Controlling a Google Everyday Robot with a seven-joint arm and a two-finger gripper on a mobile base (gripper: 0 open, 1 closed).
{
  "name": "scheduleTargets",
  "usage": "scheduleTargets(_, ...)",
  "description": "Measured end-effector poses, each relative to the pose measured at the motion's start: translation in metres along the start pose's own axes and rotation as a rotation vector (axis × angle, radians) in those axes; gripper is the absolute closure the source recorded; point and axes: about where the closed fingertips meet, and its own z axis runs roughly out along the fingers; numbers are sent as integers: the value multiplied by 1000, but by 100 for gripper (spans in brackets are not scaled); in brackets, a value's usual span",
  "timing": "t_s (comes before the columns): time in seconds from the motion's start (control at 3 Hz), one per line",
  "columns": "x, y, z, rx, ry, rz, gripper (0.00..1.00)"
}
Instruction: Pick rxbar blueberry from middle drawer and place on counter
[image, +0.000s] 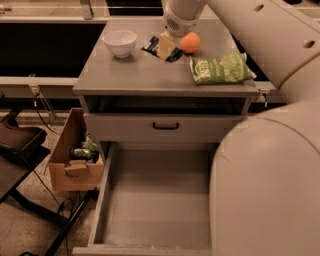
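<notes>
The rxbar blueberry (149, 46), a small dark navy wrapper, is at the back middle of the counter (140, 75), well above its surface. My gripper (166, 47) reaches down from above and is shut on the bar, whose dark ends stick out on both sides of the cream fingers. The middle drawer (160, 200) is pulled wide open below, and its grey floor is bare.
A white bowl (120, 42) stands on the counter left of the gripper. An orange fruit (190, 42) lies right of it and a green chip bag (220, 68) further right. A shut drawer front has a black handle (165, 126). A cardboard box (75, 162) stands on the floor at left. My arm (265, 190) fills the right foreground.
</notes>
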Motion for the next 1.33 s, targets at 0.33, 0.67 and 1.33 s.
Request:
scheduleTargets(0.33,-42,-13,27,-35,-122,-16,100)
scheduleTargets(0.67,-58,-4,83,-134,-187,23,100)
scheduleTargets(1.33,-62,19,124,-198,-127,59,56)
